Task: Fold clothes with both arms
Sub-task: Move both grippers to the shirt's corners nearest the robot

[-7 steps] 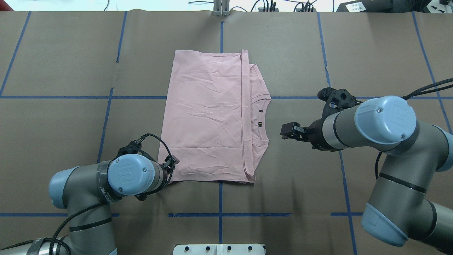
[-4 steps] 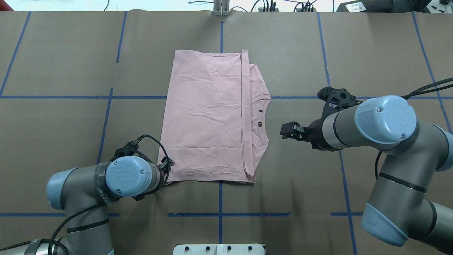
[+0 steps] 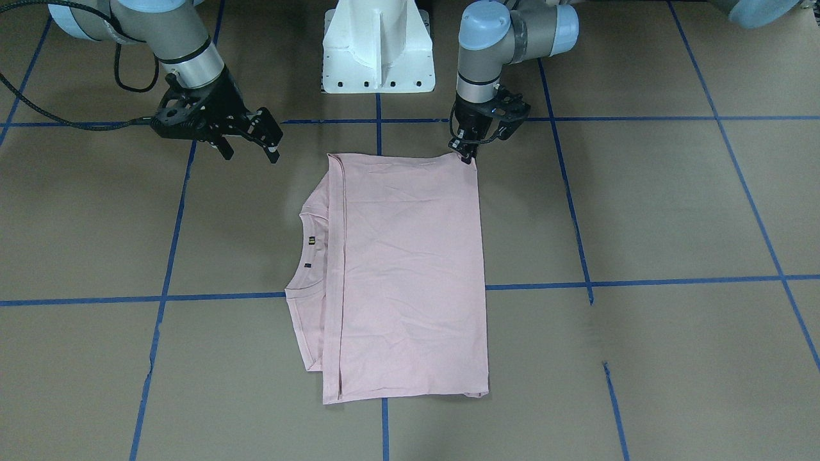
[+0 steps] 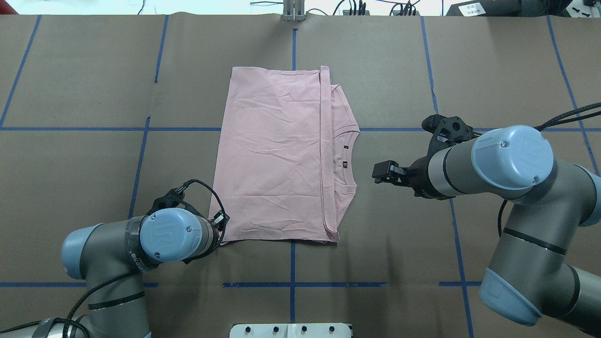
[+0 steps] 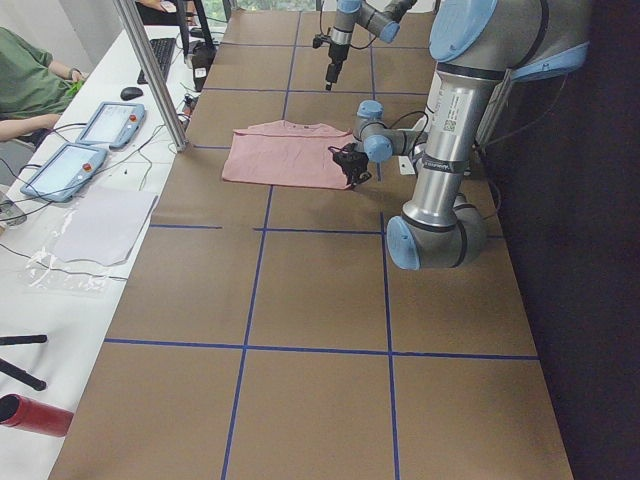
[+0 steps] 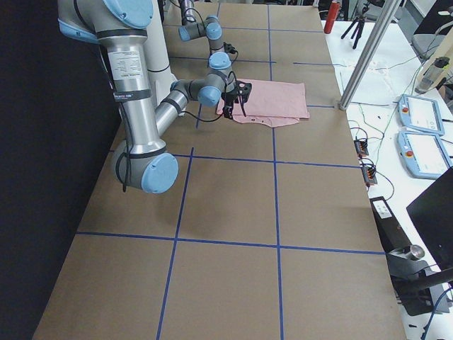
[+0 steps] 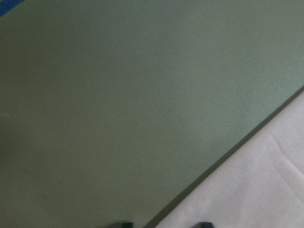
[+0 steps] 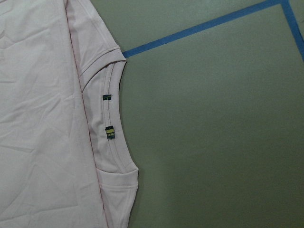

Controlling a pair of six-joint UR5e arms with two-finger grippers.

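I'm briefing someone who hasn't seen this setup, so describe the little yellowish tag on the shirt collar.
On the brown table with blue tape lines lies a folded pink T-shirt, its collar showing on the edge facing the right gripper. Two tiny tags sit on the collar band: the yellowish tag is the one nearer the robot, the dark tag farther away.

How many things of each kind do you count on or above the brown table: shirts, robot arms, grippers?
T-shirt: 1
Robot arms (left arm, right arm): 2
Grippers (left gripper, right gripper): 2
Total: 5
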